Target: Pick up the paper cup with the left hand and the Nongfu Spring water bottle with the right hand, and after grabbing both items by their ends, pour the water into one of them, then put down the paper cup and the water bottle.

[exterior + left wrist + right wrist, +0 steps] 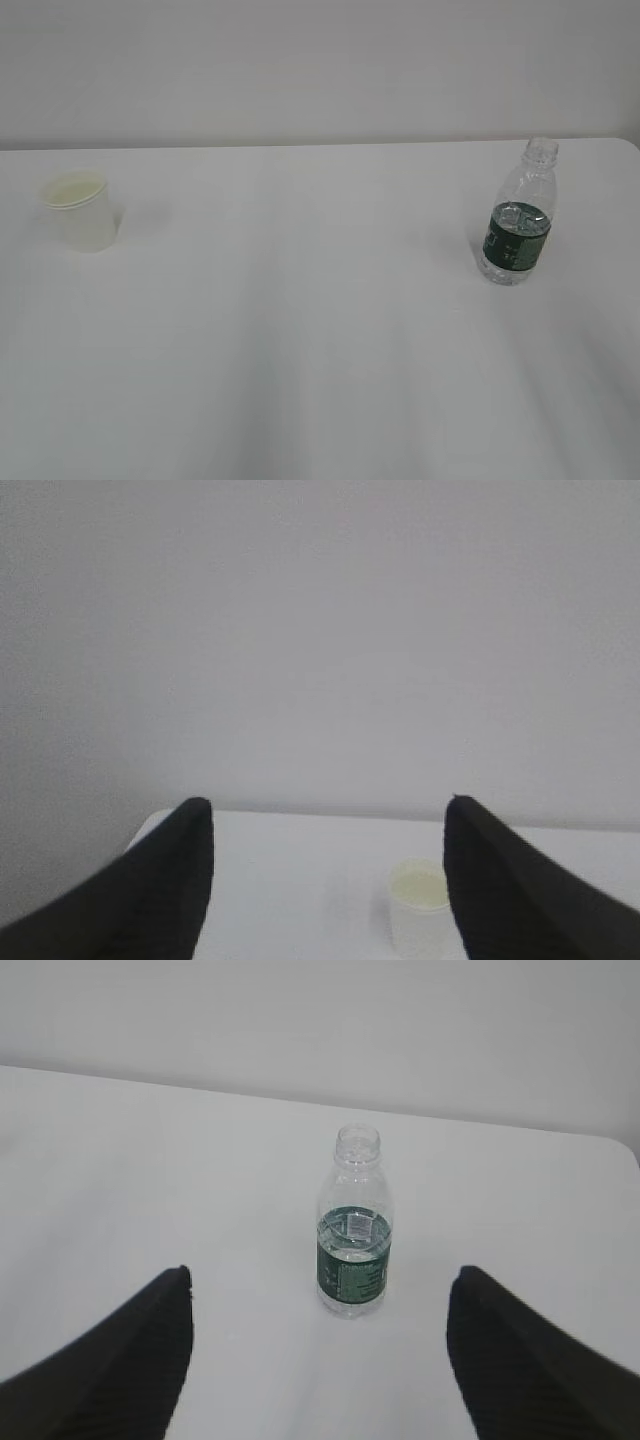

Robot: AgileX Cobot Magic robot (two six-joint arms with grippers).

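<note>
Tapered white paper cup (81, 212), ribbed clear Nongfu Spring water bottle (518, 218) upright, smooth white table (300, 330); both grippers' jaws spread, empty

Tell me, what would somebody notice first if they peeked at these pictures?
Probably the Nongfu Spring water bottle, standing upright with no cap on the right side of the white table, its dark green label bright against all that white. Then the little paper cup, upright far off on the left. Both grippers, the left hand and the right hand, are open and touch nothing.
</note>
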